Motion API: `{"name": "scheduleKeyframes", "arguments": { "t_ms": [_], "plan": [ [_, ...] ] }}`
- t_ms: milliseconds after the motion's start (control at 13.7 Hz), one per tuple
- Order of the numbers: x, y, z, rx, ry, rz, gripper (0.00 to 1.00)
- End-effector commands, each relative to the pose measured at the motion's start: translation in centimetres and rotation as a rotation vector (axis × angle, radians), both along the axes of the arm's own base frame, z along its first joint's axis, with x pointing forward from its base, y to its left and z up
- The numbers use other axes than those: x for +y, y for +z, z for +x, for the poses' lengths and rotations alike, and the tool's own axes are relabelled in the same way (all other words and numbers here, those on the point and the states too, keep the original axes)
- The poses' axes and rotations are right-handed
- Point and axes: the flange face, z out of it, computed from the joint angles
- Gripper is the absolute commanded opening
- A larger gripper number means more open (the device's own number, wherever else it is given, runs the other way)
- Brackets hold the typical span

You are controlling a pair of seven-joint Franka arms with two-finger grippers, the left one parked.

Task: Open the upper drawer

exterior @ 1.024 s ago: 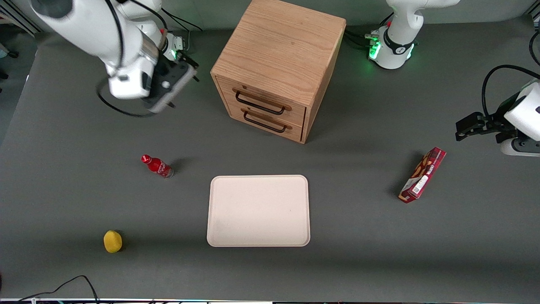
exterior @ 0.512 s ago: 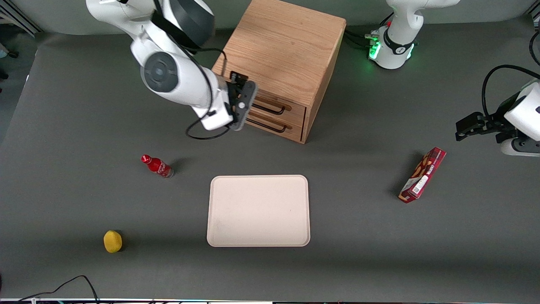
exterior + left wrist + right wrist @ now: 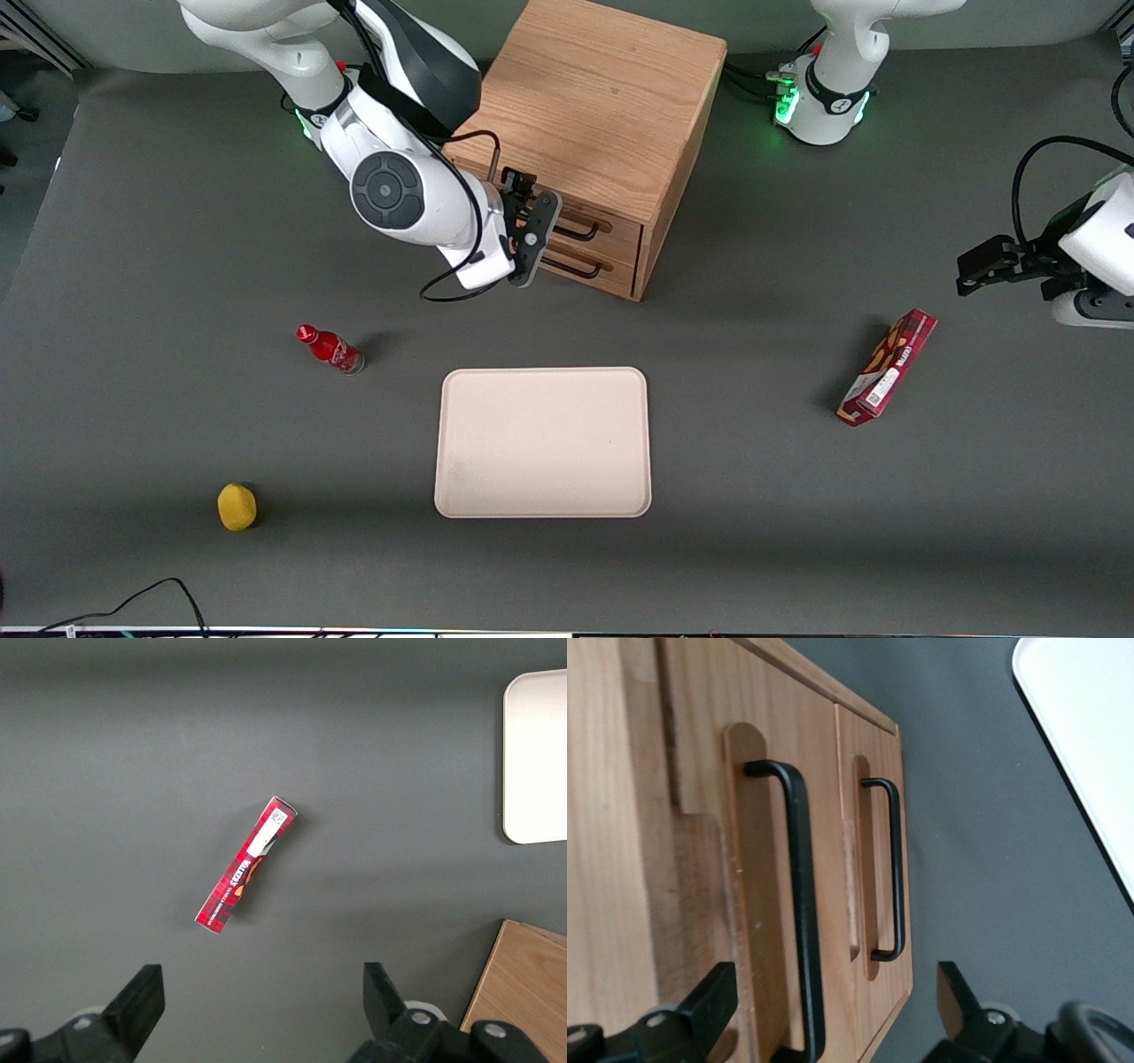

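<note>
The wooden cabinet (image 3: 594, 106) stands at the back middle of the table. Its upper drawer (image 3: 622, 232) is shut, flush with the lower drawer (image 3: 616, 273). My gripper (image 3: 534, 232) is open and empty, close in front of the drawer fronts, and hides much of both handles in the front view. In the right wrist view the upper drawer's black wire handle (image 3: 802, 904) runs between my open fingers (image 3: 709, 1001), untouched. The lower drawer's handle (image 3: 895, 868) lies beside it, nearer the table.
A white tray (image 3: 542, 441) lies in front of the cabinet, nearer the camera. A red bottle (image 3: 330, 348) and a yellow object (image 3: 236, 506) lie toward the working arm's end. A red box (image 3: 888, 367) lies toward the parked arm's end.
My gripper has swung from the working arm's end of the table to just in front of the drawers, turning to face them. The drawers have not moved.
</note>
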Motion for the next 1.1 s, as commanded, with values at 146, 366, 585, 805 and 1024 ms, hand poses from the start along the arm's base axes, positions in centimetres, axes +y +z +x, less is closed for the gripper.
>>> {"name": "scheduleKeyframes", "arguments": {
  "t_ms": [146, 366, 585, 805, 1024],
  "plan": [
    [0.6, -2.0, -0.2, -0.031, 0.025, -0.014, 1.00],
    [1.3, -2.6, -0.7, -0.041, 0.031, -0.007, 1.00],
    [1.5, -3.1, -0.6, -0.045, 0.024, -0.001, 1.00],
    [1.6, -3.8, -0.3, -0.046, 0.025, -0.003, 1.00],
    [1.7, -4.0, 1.6, -0.077, 0.025, -0.006, 1.00]
  ]
}}
